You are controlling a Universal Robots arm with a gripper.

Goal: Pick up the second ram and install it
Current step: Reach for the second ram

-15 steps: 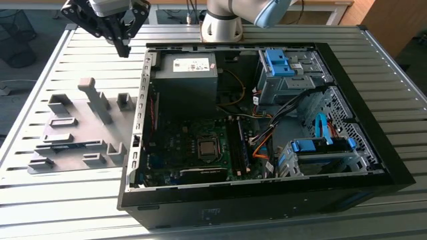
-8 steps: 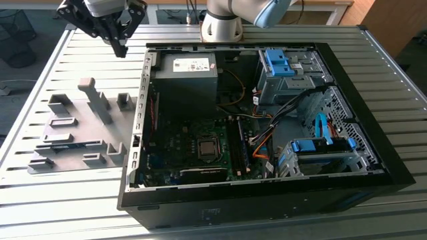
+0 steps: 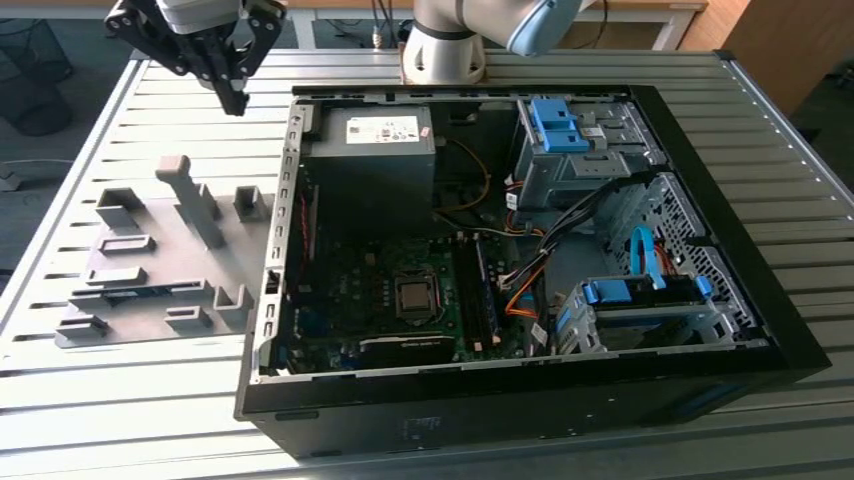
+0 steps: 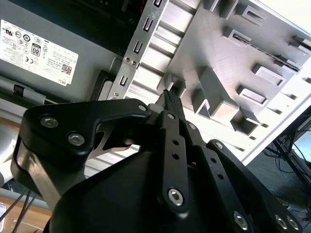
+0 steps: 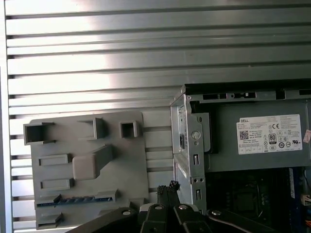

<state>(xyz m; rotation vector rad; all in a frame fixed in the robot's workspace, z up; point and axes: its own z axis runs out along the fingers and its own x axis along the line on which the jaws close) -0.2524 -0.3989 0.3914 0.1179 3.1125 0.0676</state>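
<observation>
Between fixture [image 3: 160,250] and case [image 3: 534,415], tool [image 3: 235,100] hangs closed.

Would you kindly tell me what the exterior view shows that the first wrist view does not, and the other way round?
The exterior view adds the arm's base, the processor socket, the black memory slots and the blue drive brackets.

The first wrist view adds a straight-down look into the square pockets of the grey fixture.

Both share the slatted table, the grey fixture with the second ram lying in it, the power supply, and the shut, empty tool near a corner of the case, apart from the ram.
</observation>
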